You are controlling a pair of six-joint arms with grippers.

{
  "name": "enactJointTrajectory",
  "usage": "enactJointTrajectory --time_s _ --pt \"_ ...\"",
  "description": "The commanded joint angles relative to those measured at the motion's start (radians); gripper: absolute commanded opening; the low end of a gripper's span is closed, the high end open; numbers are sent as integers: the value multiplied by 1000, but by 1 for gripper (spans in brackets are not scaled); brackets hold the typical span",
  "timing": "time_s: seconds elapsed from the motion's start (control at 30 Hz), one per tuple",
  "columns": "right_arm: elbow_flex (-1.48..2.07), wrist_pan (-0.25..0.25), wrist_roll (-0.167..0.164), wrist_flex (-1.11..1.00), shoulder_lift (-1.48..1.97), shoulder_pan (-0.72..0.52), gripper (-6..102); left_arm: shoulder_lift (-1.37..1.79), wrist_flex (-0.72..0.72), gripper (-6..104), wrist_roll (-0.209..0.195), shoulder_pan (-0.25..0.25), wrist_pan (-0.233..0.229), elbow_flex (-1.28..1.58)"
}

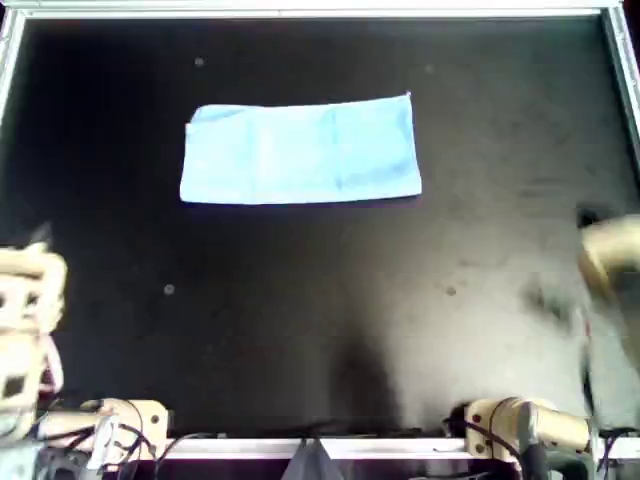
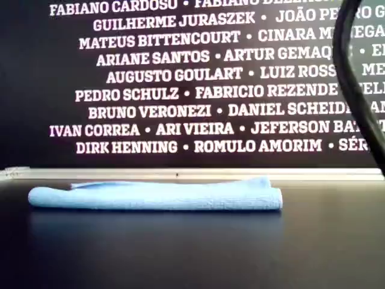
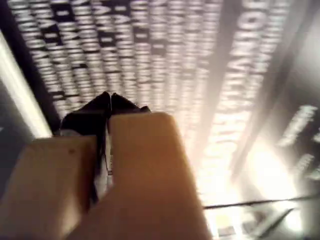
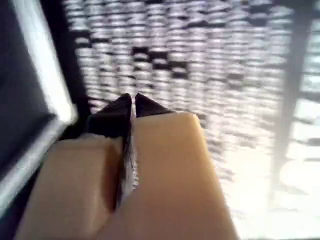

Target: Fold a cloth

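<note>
The cloth [image 1: 300, 151] lay folded into a long flat rectangle in the upper middle of the overhead frame, on the black table [image 1: 330, 320]. My first gripper [image 3: 110, 96] had its jaws closed on nothing, aimed at blurred lettering; my second gripper [image 4: 133, 98] likewise.

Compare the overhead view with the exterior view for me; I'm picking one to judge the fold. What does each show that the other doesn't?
Only the overhead view shows the cloth's full rectangular outline, the dark table's metal frame on several sides, and arm bases along the near edge. Only the exterior view shows the cloth's stacked layers from the side, with a wall of white names behind. Both show the light blue cloth lying on the table, with neither hand on it.
</note>
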Motion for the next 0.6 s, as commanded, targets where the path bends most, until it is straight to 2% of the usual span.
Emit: enactJointTrajectory --time_s 0.0,0.1,0.17,0.43,0.57 --pt "328 -6 5 -360 104 3 2 -9 -26 0 -5 11 2 95" --pt "552 -6 5 -557 166 -5 2 -9 -101 0 -5 11 2 202" --pt "669 -6 -9 -657 187 -5 2 -9 -199 0 5 20 2 281" --pt "945 -5 -11 -985 158 -8 2 -9 -611 0 12 25 -9 647" --pt "1058 -5 -12 -1104 156 -5 2 -9 -678 0 12 26 -14 752"
